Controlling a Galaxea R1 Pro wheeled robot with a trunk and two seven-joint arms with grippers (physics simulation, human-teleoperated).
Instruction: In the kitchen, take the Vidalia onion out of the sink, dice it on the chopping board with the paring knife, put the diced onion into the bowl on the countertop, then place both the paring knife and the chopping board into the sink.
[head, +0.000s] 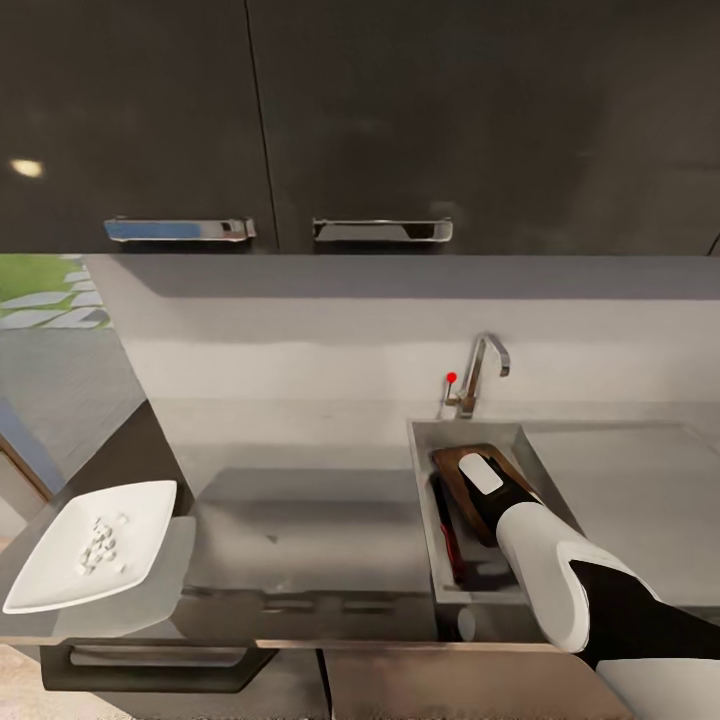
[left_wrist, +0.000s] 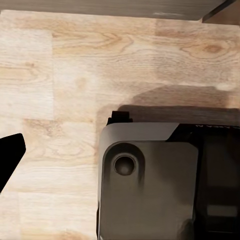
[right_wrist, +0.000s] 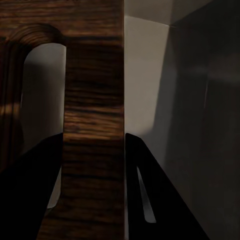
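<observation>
While the right gripper (right_wrist: 94, 185) pinches the chopping board (head: 468, 470) inside the sink (head: 425, 500), the knife (head: 447, 530) already lies there and onion pieces (head: 100, 545) fill the bowl (head: 60, 570); only release seems left. Left gripper's state: cannot tell.

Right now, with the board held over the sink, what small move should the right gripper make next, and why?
Probably open the right gripper and let go. Its fingers clamp the board's edge, and the board already leans inside the sink, beside the red-handled knife. The bowl holds the diced onion, so releasing the board seems the only step left.
</observation>
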